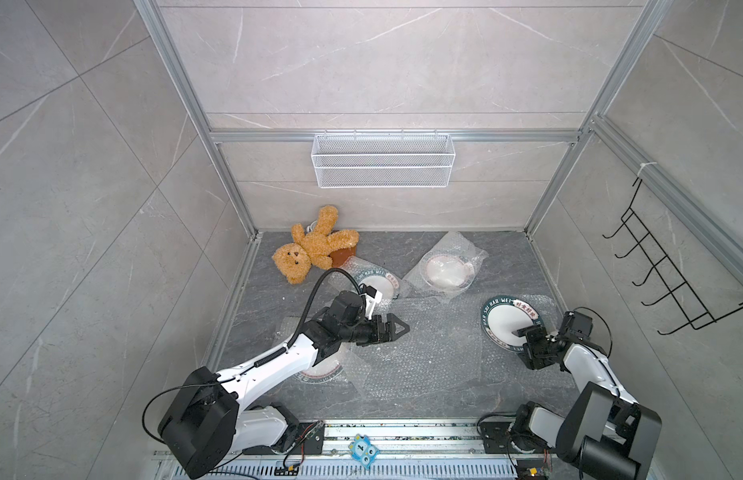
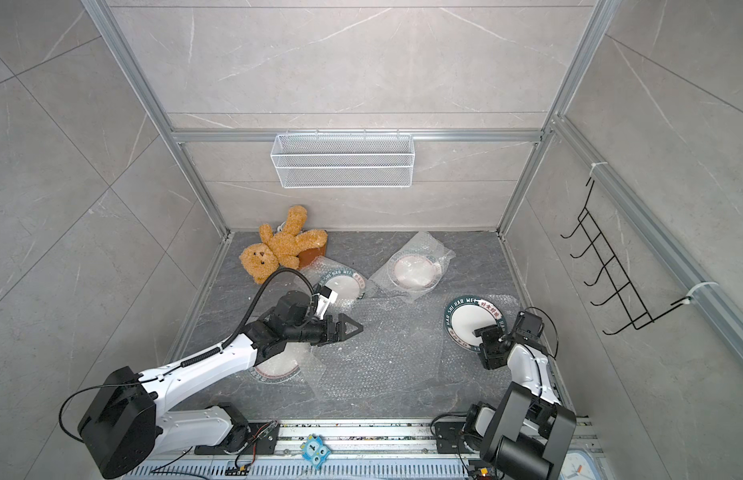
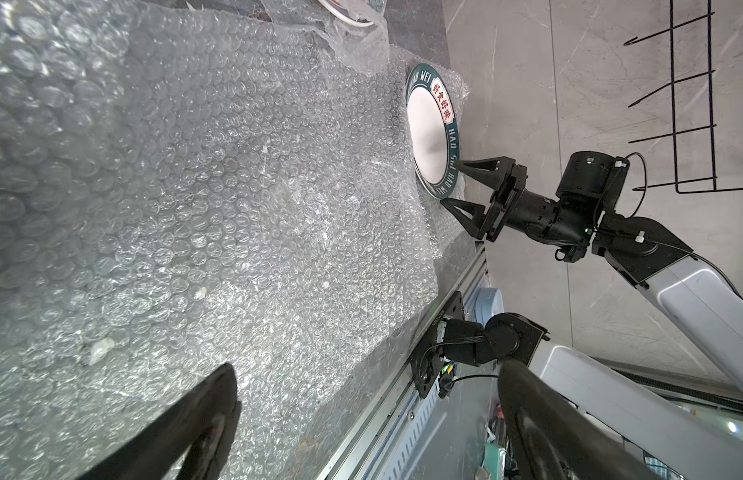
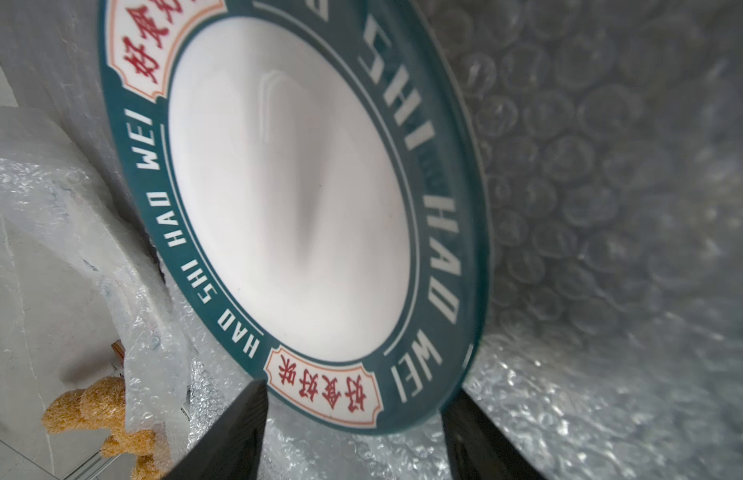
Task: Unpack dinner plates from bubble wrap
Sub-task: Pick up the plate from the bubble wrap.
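Right pincer (image 3: 453, 182) straddles one plate (image 1: 507, 322), grip unclear; left pincer (image 3: 367, 368) gapes, its arm (image 1: 278, 357) half-hiding another plate (image 1: 320, 371).

White plate (image 1: 510, 323), green white-lettered rim

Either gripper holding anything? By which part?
Left gripper is open, holding nothing. Right gripper straddles the unwrapped plate at its rim, one finger over its face; a closed grip cannot be told.

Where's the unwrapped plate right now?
In both top views the unwrapped plate lies on the spread bubble wrap at the right of the table, its near rim between the fingers of the right pincer.
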Tool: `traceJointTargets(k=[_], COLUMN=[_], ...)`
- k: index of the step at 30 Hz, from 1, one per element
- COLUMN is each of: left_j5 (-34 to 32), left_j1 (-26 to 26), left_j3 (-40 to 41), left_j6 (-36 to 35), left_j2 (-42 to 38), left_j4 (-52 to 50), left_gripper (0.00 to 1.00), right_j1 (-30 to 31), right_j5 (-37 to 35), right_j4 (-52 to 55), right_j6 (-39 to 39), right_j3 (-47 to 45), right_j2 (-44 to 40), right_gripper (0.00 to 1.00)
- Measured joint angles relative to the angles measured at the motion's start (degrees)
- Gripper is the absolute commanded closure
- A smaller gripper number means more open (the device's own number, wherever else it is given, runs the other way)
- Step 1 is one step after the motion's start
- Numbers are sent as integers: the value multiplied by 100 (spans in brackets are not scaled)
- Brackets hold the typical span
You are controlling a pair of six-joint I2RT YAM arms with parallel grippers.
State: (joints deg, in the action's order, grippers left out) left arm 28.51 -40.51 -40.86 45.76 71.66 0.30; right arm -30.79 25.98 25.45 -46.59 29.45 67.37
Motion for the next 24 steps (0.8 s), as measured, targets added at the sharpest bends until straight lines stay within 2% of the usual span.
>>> traceJointTargets(k=[5, 16, 19, 24], left_j5=[-55, -225, -319, -507], left_j1=[0, 0, 0, 0], left_j3=[0, 0, -2, -17], left_j6=[-35, -37, -37, -35], left_j2=[0, 0, 0, 2], left_j4=[-24, -37, -109, -304], left_gripper=[1, 1, 1, 1], right_j1=[0, -7, -42, -37], right_j5=[-4, -13, 155, 149], right_j4=[-249, -820, -1058, -761], right_j6=[-48, -304, -334, -284], right_j3=[-127, -229, -188, -101], right_j2=[197, 507, 400, -39], right_gripper=[47, 87, 92, 97])
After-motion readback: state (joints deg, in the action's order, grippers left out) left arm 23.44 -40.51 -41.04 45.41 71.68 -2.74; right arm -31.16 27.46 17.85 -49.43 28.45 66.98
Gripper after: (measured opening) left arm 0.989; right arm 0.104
